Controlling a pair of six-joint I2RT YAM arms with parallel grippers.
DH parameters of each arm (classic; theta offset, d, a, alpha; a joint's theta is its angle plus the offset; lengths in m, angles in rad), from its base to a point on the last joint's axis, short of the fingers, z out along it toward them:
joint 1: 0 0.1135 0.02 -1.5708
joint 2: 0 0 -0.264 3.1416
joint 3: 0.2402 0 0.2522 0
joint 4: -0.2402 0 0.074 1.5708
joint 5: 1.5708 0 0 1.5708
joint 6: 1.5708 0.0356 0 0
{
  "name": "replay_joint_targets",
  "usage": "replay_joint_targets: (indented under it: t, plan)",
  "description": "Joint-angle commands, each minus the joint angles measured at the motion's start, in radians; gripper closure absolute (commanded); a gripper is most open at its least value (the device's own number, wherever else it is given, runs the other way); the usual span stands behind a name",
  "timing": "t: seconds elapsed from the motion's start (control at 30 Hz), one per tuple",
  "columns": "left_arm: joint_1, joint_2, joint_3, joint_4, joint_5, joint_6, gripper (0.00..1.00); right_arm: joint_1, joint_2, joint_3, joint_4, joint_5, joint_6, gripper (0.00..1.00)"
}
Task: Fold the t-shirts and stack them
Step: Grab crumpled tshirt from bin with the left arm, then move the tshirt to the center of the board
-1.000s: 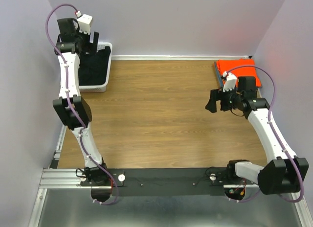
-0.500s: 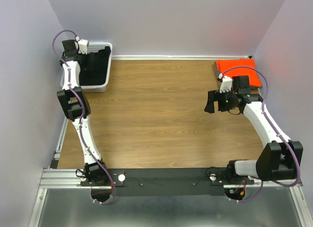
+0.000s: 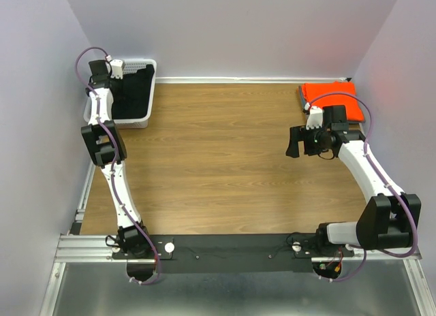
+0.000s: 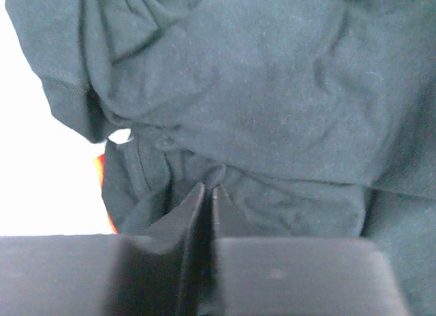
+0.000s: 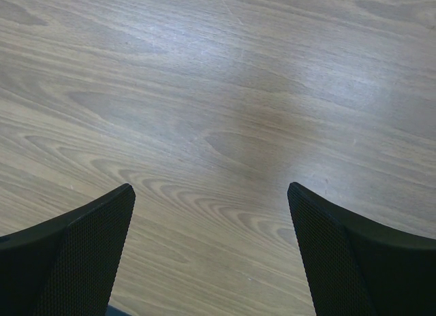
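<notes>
The black t-shirt (image 3: 138,91) lies crumpled in the white mesh basket (image 3: 151,91) at the back left. It fills the left wrist view as the black t-shirt (image 4: 272,91). My left gripper (image 4: 208,186) reaches down into the basket, its jaws shut on a small fold of the black cloth at their tips. A sliver of red-orange cloth (image 4: 100,167) peeks out under the shirt. A folded orange t-shirt (image 3: 330,98) rests at the back right corner. My right gripper (image 3: 294,142) hovers open over bare wood just left of that shirt, holding nothing between its fingers (image 5: 82,248).
The wooden tabletop (image 3: 218,159) spreads between the basket and the orange shirt. Walls close in at the back and on both sides. The arm bases sit on a black rail (image 3: 231,248) at the near edge.
My left arm has dropped down into the basket and its jaws have shut on the black cloth. The right arm has pulled in slightly and stays open.
</notes>
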Motion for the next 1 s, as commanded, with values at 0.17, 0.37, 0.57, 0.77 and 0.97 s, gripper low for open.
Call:
replay_joint_targets:
  t: [0.17, 0.37, 0.57, 0.77, 0.97]
  plan:
    - [0.014, -0.239, 0.031, 0.09, 0.094, -0.027, 1.0, 0.001, -0.021, 0.007, -0.003, 0.011, 0.008, 0.0]
    - [0.017, -0.393, 0.028, 0.176, 0.209, -0.099, 1.0, 0.001, -0.05, -0.004, -0.003, 0.003, 0.003, 0.0]
    - [0.017, -0.516, 0.062, 0.302, 0.325, -0.234, 1.0, 0.001, -0.074, -0.01, 0.0, 0.003, 0.0, 0.0]
    - [-0.018, -0.645, 0.102, 0.521, 0.419, -0.418, 1.0, 0.001, -0.107, -0.021, 0.004, 0.008, 0.002, 0.0]
    - [-0.108, -0.757, 0.082, 0.783, 0.416, -0.585, 1.0, 0.001, -0.134, -0.03, 0.011, 0.01, 0.005, 0.0]
